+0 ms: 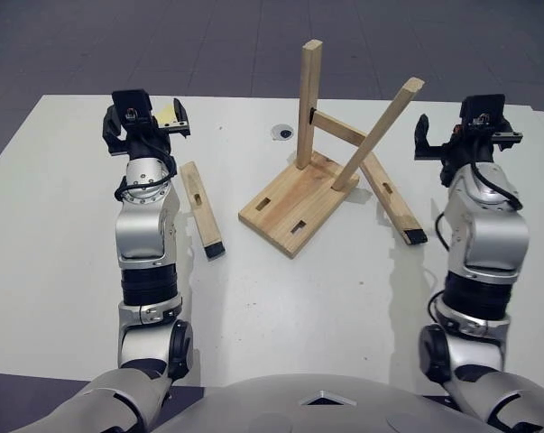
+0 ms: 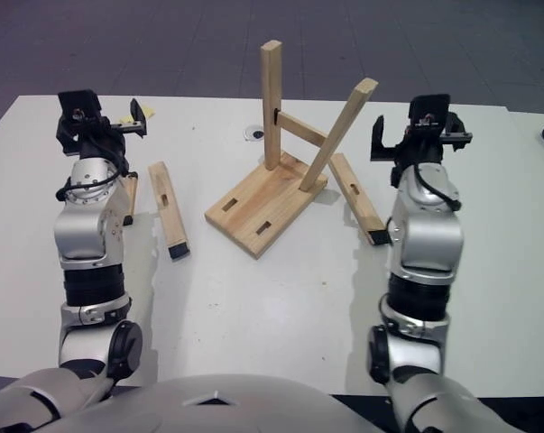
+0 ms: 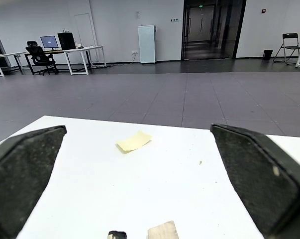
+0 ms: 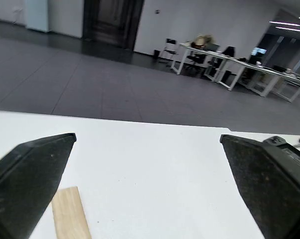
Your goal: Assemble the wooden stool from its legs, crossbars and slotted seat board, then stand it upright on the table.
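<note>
Seat board (image 1: 294, 203), slotted: lying flat on the surface (image 1: 73, 271) between my two grippers and nearer to me than both. Its slots are facing up, I judge so that legs can drop in from above.

Upright leg (image 1: 308, 104): standing in a far slot, ahead and inward of my left gripper (image 1: 147, 124).

Leaning leg (image 1: 380, 131): tilting toward my right gripper (image 1: 468, 135), its foot sitting on the board. The crossbar (image 1: 344, 131) is tying it to the upright leg, which seems to be keeping it from falling.

Loose leg, left (image 1: 202, 209): lying just inward of my left gripper and nearer to me, black cap pointing my way.

Loose leg, right (image 1: 393, 203): lying inward of my right gripper, within easy reach.

Grippers, both: hanging released, fingers spread wide, grasping nothing.
</note>
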Action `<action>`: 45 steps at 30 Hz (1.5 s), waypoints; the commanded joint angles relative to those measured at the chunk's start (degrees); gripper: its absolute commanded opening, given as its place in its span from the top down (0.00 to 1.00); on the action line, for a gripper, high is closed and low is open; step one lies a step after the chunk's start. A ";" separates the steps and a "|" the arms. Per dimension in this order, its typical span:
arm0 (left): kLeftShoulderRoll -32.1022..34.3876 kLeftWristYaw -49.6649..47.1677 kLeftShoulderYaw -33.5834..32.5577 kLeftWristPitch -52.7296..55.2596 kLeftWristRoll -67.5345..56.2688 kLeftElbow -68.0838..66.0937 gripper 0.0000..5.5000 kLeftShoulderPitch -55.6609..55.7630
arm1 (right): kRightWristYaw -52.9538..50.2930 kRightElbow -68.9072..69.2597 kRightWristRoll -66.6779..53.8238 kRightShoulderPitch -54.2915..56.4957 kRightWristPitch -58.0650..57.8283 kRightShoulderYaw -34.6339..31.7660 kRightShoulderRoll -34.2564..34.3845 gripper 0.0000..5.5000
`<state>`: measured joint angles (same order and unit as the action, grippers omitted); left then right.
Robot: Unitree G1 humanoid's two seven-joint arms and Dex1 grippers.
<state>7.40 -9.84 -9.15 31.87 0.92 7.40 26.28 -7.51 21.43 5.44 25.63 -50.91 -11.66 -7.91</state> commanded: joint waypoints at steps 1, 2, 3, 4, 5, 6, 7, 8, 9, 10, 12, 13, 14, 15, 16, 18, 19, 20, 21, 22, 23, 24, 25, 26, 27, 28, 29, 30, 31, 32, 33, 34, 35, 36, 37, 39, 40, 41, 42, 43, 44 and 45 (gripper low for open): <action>-0.11 0.27 0.40 1.03 0.35 -0.72 0.02 0.26 | -0.72 2.72 -0.57 1.36 4.54 4.24 4.12 0.02; -0.12 0.21 0.32 1.07 0.35 -0.74 0.02 0.18 | -0.78 1.95 -0.42 1.48 5.59 5.07 4.62 0.02; -0.10 0.22 0.26 1.08 0.34 -0.93 0.02 0.16 | -0.78 0.84 -0.18 1.47 6.93 5.67 4.77 0.02; -0.10 0.23 0.23 1.04 0.35 -1.12 0.02 0.13 | -0.90 -0.38 0.41 1.31 8.33 6.21 4.46 0.02; -0.11 0.21 0.23 0.98 0.38 -1.31 0.02 0.14 | -1.10 -1.34 0.79 1.15 9.28 6.23 4.14 0.02; -0.07 0.21 0.17 0.85 0.40 -1.60 0.02 0.18 | -1.58 -1.96 0.92 1.02 9.49 5.46 3.96 0.02; -0.02 0.14 0.06 0.74 0.43 -1.77 0.02 0.14 | -2.13 -2.52 0.91 0.96 9.52 4.31 3.71 0.02; 0.15 0.12 -0.19 0.62 0.40 -1.93 0.02 0.07 | -2.61 -3.27 1.07 0.90 9.73 3.13 3.03 0.02; 0.28 0.10 -0.44 0.54 0.38 -2.01 0.02 -0.05 | -2.94 -4.13 1.37 0.90 10.25 2.29 2.20 0.02; 0.43 0.11 -0.71 0.41 0.33 -2.15 0.02 -0.17 | -2.80 -5.55 1.61 1.21 11.36 1.93 1.10 0.02; 0.55 0.12 -0.97 0.11 0.35 -2.59 0.02 -0.27 | -2.50 -9.59 1.86 2.53 14.17 1.47 -0.55 0.02; 0.51 0.09 -1.01 -0.08 0.38 -2.92 0.02 -0.27 | -2.47 -13.03 1.96 3.75 16.14 1.31 -1.33 0.02; 0.43 0.09 -0.97 -0.29 0.41 -3.23 0.02 -0.25 | -2.69 -16.67 2.05 5.09 18.16 1.14 -1.88 0.02; 0.33 0.17 -0.82 -0.55 0.42 -3.69 0.02 -0.11 | -2.71 -20.13 2.14 6.47 20.19 1.36 -2.30 0.02; 0.24 0.23 -0.67 -0.76 0.45 -4.09 0.02 0.05 | -2.85 -22.84 2.25 7.64 22.13 1.66 -2.48 0.02; 0.17 0.33 -0.21 -1.30 0.65 -4.92 0.02 0.37 | -2.75 -27.01 2.42 9.78 26.74 2.84 -2.25 0.02; 0.23 0.36 -0.07 -1.53 0.74 -5.33 0.02 0.47 | -2.58 -28.52 2.51 10.53 28.98 3.53 -1.97 0.02; 0.33 0.42 0.00 -1.67 0.77 -5.66 0.02 0.47 | -2.22 -29.58 2.46 11.01 30.81 4.21 -1.65 0.02; 0.48 0.53 0.07 -1.81 0.78 -5.97 0.02 0.40 | -1.93 -30.34 2.58 11.16 32.30 4.92 -1.55 0.02; 0.67 0.69 0.19 -1.89 0.80 -6.32 0.02 0.31 | -1.60 -30.73 2.78 10.97 33.53 5.57 -1.65 0.02; 0.91 0.87 0.34 -1.97 0.89 -6.64 0.02 0.09 | -1.40 -30.68 2.80 10.44 34.56 5.85 -1.89 0.02; 1.14 1.07 0.45 -2.01 0.96 -6.88 0.02 -0.11 | -1.49 -30.61 2.77 9.95 34.89 5.64 -2.22 0.02; 1.31 1.17 0.50 -2.01 1.03 -7.02 0.02 -0.27 | -1.77 -30.87 2.76 9.65 34.77 5.18 -2.64 0.02; 1.46 1.23 0.52 -1.97 1.06 -7.10 0.02 -0.40 | -2.17 -31.37 2.73 9.50 34.60 4.60 -3.03 0.02; 1.61 1.33 0.55 -1.94 1.07 -7.25 0.02 -0.45 | -2.61 -31.88 2.71 9.37 34.44 4.00 -3.38 0.02; 1.75 1.46 0.60 -1.94 1.08 -7.43 0.02 -0.43 | -3.03 -32.43 2.89 9.36 34.41 3.69 -3.74 0.02; 1.86 1.63 0.66 -2.01 1.06 -7.62 0.02 -0.42 | -3.35 -33.02 3.17 9.43 34.43 3.69 -4.00 0.02; 1.94 1.79 0.80 -2.02 1.10 -7.79 0.02 -0.39 | -3.75 -34.09 3.44 9.79 34.80 3.85 -4.12 0.02; 2.04 1.96 0.94 -2.07 1.11 -8.02 0.02 -0.29 | -4.17 -34.91 3.70 10.11 35.13 4.04 -4.14 0.02; 2.09 2.04 1.10 -2.07 1.19 -8.22 0.02 -0.18 | -4.93 -36.10 4.18 10.69 35.74 4.30 -4.16 0.02; 2.13 2.12 1.23 -2.07 1.30 -8.42 0.02 -0.03 | -5.31 -37.39 4.36 11.36 36.51 4.54 -4.06 0.02; 2.16 2.18 1.30 -2.09 1.43 -8.61 0.02 0.12 | -5.10 -38.41 4.19 11.91 37.76 4.89 -3.77 0.02; 2.29 2.30 1.36 -2.11 1.58 -8.81 0.02 0.29 | -4.25 -39.06 3.84 12.33 39.20 5.50 -3.41 0.02; 2.50 2.39 1.39 -2.07 1.80 -8.98 0.02 0.42 | -3.00 -39.18 3.24 12.47 40.70 6.13 -2.99 0.02; 2.85 2.57 1.34 -2.05 1.97 -9.27 0.02 0.56 | -1.96 -38.64 2.81 12.28 42.15 6.77 -2.63 0.02; 3.77 3.11 1.24 -1.68 2.10 -9.49 0.02 0.56 | 0.71 -36.86 1.57 11.31 45.07 7.69 -2.36 0.02; 4.23 3.45 1.27 -1.43 2.12 -9.47 0.02 0.49 | 1.87 -35.78 1.24 10.64 46.09 8.11 -2.43 0.02; 4.63 3.80 1.32 -1.13 2.15 -9.37 0.02 0.35 | 2.38 -34.90 1.15 10.02 46.69 8.34 -2.55 0.02; 5.02 4.16 1.47 -0.76 2.26 -9.15 0.02 0.01 | 2.93 -33.75 0.51 9.31 47.02 8.04 -2.57 0.02; 5.28 4.41 1.63 -0.46 2.37 -9.02 0.02 -0.27 | 3.04 -32.76 0.29 8.67 46.99 7.60 -2.80 0.02; 5.43 4.60 1.81 -0.22 2.46 -8.91 0.02 -0.53 | 2.81 -31.95 0.36 8.11 46.69 7.03 -3.14 0.02; 5.58 4.88 2.01 -0.09 2.56 -8.75 0.02 -0.79 | 2.36 -31.08 0.26 7.49 45.74 6.00 -3.54 0.02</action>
<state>12.44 -5.68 -7.84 30.60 2.83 -1.66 26.22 -4.84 -11.67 6.36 34.64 -4.06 -3.94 -10.54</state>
